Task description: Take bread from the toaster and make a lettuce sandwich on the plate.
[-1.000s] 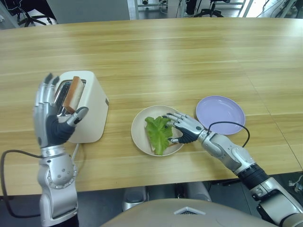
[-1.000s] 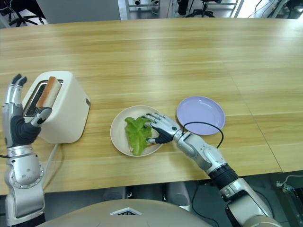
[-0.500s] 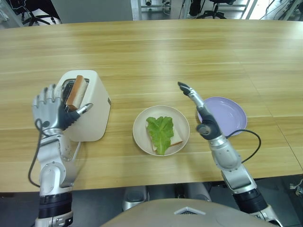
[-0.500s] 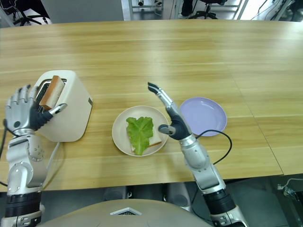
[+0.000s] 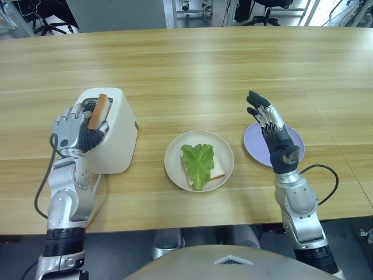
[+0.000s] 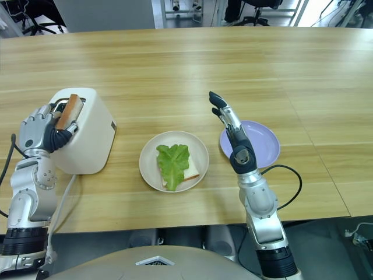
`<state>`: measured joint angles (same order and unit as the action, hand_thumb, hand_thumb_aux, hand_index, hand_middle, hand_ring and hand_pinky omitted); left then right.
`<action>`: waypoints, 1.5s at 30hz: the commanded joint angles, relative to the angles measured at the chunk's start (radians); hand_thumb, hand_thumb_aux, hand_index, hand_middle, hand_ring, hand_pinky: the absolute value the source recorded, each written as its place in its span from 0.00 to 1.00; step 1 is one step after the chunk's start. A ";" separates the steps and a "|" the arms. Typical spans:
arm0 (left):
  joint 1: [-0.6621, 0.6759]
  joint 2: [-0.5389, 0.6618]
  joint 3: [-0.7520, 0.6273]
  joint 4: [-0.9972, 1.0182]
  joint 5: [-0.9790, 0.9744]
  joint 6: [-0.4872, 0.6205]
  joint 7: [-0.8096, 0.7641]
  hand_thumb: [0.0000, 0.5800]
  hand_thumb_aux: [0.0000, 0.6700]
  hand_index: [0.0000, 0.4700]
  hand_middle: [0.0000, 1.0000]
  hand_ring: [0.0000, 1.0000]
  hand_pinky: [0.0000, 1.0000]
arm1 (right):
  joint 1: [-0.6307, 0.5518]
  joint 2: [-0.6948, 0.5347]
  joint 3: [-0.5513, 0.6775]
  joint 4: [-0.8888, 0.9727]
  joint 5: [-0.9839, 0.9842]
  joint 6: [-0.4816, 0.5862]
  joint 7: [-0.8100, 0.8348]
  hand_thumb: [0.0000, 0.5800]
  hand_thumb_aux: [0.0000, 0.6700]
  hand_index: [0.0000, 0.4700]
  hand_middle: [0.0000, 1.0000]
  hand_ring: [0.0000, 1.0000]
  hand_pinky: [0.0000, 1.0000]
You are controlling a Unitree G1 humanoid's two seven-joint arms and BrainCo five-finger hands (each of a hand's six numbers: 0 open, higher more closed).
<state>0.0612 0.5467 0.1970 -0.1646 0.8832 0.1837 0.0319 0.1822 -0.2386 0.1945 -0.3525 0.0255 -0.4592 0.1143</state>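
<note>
Standing about halfway: bread (image 5: 217, 174) topped with lettuce (image 5: 197, 163) lies on the plate (image 5: 172, 156), the top slice (image 5: 100, 111) sits in the toaster (image 5: 119, 143) on the worktop (image 5: 186, 70), left hand (image 5: 73, 131) closing around it, right hand (image 5: 278, 143) raised, released.

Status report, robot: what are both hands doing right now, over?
Left hand closing around bread slice in toaster. Right hand open, raised beside purple plate. Lettuce on bottom slice sits on beige plate. Nothing in the way.
</note>
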 commanded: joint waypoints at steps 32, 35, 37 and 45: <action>-0.018 -0.182 -0.395 -0.186 -0.772 -0.107 -0.371 1.00 1.00 0.98 1.00 1.00 1.00 | 0.118 -0.068 -0.107 0.011 -1.203 -0.496 -0.476 0.00 0.00 0.00 0.00 0.00 0.00; -0.016 -0.179 -0.429 -0.112 -0.807 -0.095 -0.446 1.00 1.00 0.98 1.00 1.00 1.00 | 0.108 -0.099 -0.072 0.047 -1.263 -0.428 -0.467 0.00 0.00 0.00 0.00 0.00 0.00; -0.027 -0.178 -0.440 -0.063 -0.832 -0.075 -0.491 1.00 1.00 0.98 1.00 1.00 1.00 | 0.101 -0.117 -0.042 0.071 -1.284 -0.378 -0.448 0.00 0.00 0.00 0.00 0.00 0.00; -0.114 -0.174 -0.457 0.197 -0.771 -0.089 -0.493 1.00 1.00 0.98 1.00 1.00 1.00 | 0.087 -0.162 0.096 0.234 -1.279 -0.130 -0.157 0.00 0.00 0.00 0.00 0.00 0.00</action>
<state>-0.0333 0.3684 -0.2518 -0.0370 0.0811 0.1013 -0.4706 0.2751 -0.3836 0.2565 -0.1588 -1.2483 -0.6514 -0.1263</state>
